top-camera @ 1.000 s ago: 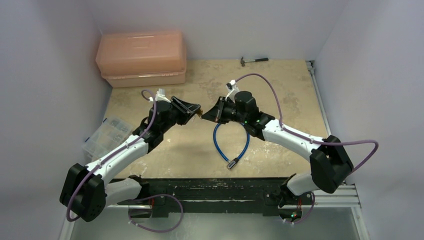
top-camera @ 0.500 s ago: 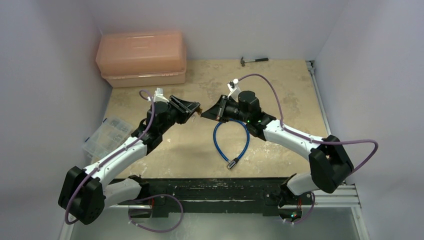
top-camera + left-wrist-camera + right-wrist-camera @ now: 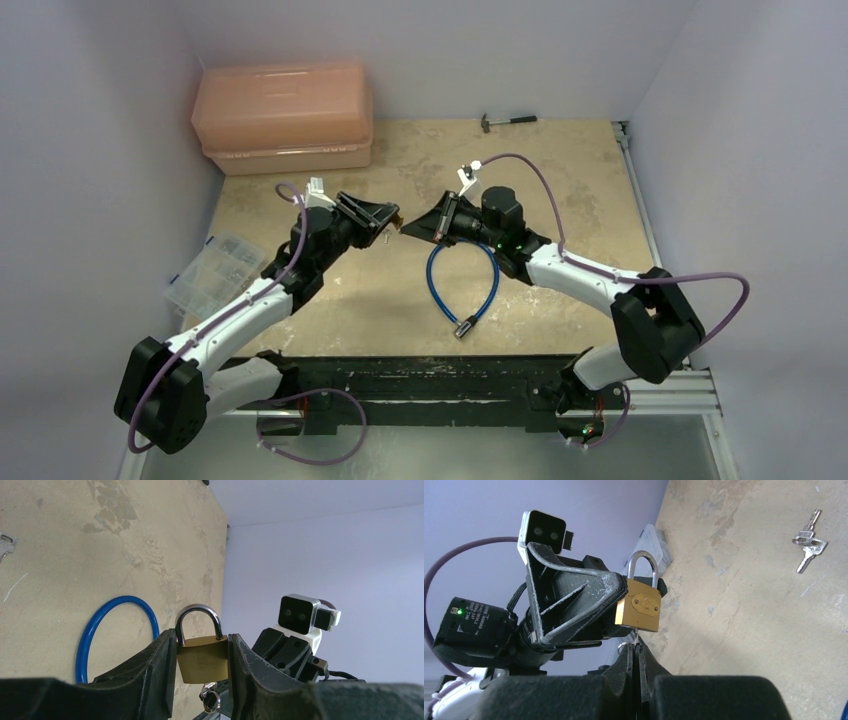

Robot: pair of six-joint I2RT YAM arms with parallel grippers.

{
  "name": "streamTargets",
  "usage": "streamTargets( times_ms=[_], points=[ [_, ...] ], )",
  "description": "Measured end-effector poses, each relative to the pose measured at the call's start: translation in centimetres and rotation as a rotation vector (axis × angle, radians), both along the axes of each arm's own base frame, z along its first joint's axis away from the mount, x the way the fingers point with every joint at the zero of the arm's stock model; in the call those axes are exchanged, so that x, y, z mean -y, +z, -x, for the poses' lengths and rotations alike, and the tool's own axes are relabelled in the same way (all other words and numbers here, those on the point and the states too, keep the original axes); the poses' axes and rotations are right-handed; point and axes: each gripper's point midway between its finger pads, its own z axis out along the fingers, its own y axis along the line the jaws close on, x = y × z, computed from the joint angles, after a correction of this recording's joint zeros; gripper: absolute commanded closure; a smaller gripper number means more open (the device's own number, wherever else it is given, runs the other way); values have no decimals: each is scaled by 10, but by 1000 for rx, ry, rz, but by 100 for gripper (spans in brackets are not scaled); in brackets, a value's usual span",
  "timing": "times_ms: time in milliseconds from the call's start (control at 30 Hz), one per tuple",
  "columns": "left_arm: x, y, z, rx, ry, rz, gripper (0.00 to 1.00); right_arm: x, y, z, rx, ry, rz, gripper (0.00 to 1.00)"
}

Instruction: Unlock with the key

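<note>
Alas, padlock (image 3: 639, 611) stamp illeg.; key (image 3: 637, 638) below

A salmon-pink plastic toolbox (image 3: 283, 118) with its lid closed sits in the far left corner of the table (image 3: 570, 180), against the back wall. A small hammer (image 3: 508, 121) lies well to its right along the same wall. A clear compartment box (image 3: 213, 270) rests tilted at the table's left edge. Near the middle, a blue cable (image 3: 437, 290) lies bent in an open loop, and its silver cylindrical end (image 3: 464, 327) points toward the near edge.
</note>
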Motion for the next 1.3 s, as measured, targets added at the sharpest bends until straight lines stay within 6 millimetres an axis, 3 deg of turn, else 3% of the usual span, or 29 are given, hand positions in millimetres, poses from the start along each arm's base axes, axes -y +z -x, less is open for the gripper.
streamTargets(
  times_ms=[567, 867, 1067, 1300],
  points=[
    [-3, 16, 5, 60, 10, 47, 100, -2, 13, 5, -43, 50, -159, 100],
    [3, 10, 15, 17, -15, 7, 100, 10, 7, 14, 57, 53, -31, 70],
    [15, 15, 17, 14, -58, 6, 100, 39, 6, 26, 214, 26, 160, 32],
    [18, 0, 13, -20, -58, -15, 100, 61, 2, 36, 298, 7, 294, 26]
  ],
)
